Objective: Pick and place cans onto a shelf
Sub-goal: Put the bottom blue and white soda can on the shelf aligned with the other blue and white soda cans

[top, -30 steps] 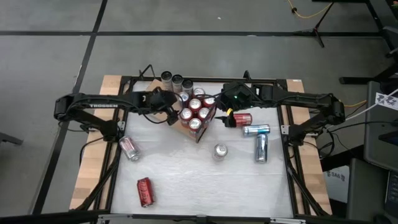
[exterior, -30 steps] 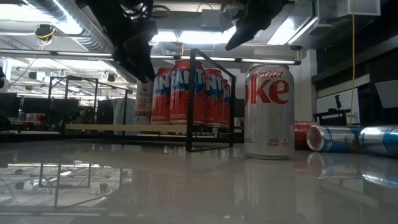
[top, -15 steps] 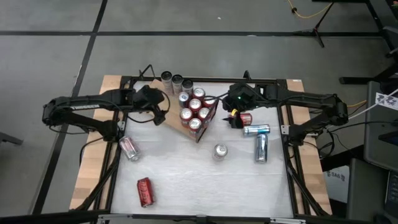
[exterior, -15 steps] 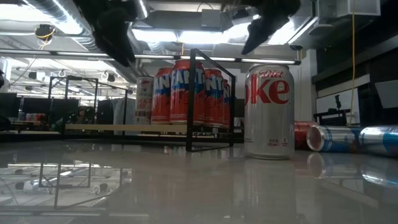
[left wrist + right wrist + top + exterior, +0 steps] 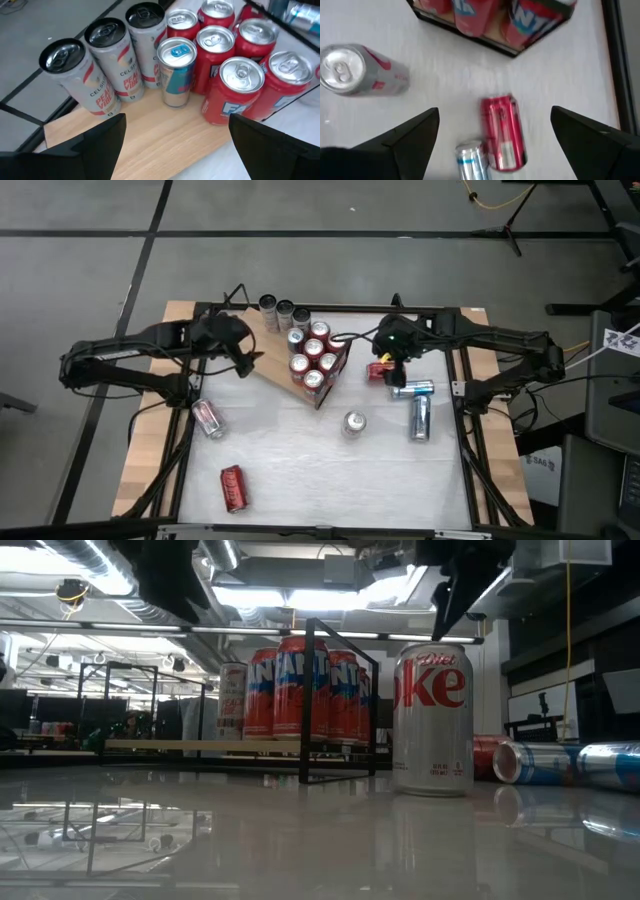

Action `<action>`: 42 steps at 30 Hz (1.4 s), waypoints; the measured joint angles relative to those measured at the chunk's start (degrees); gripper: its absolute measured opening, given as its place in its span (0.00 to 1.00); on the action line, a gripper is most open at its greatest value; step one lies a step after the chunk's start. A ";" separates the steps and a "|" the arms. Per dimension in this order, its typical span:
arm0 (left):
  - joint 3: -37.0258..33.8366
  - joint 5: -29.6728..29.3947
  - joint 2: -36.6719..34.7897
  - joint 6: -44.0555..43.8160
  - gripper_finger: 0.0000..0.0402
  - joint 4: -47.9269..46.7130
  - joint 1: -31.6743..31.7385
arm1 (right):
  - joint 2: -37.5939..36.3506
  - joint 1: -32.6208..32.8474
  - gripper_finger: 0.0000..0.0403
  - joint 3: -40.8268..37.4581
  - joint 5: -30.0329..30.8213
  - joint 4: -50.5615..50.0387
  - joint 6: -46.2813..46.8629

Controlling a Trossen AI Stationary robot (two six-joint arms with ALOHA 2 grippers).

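Observation:
The shelf (image 5: 278, 367) is a light-brown board with a black frame (image 5: 330, 380) at one end, lying on the white table. Several red cans (image 5: 315, 358) stand on it, with a blue-and-silver can (image 5: 176, 70) and three slim silver cans (image 5: 112, 60). My left gripper (image 5: 243, 356) is open and empty, above the board's left end; its wrist view (image 5: 175, 145) looks down on these cans. My right gripper (image 5: 388, 358) is open and empty, above a red can (image 5: 502, 132) that lies on its side right of the shelf.
An upright Diet Coke can (image 5: 354, 422) stands in front of the shelf. Two blue-and-silver cans (image 5: 412, 389) (image 5: 420, 418) lie at the right. A silver can (image 5: 208, 418) and a red can (image 5: 233, 487) lie at the near left. Black frame rails (image 5: 460, 410) run along the table's sides.
My left gripper has drawn back from the cans on the shelf toward the table's left edge. My right gripper has gone from beside the shelf's frame toward the table's right edge, and now hangs over the lying red can. The cans have stayed in place.

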 joint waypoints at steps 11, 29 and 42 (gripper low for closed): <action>0.00 14.65 -0.96 -6.45 0.86 -1.49 -0.63 | -0.31 0.13 0.92 -0.57 -0.04 -0.94 0.67; 0.00 9.86 -0.83 -6.38 0.86 -0.61 -2.78 | -0.24 0.13 0.92 -0.57 -0.48 3.48 11.32; 0.00 9.82 -0.83 -6.07 0.86 -0.66 -2.78 | -0.09 0.13 0.92 -4.62 -1.33 -8.86 18.54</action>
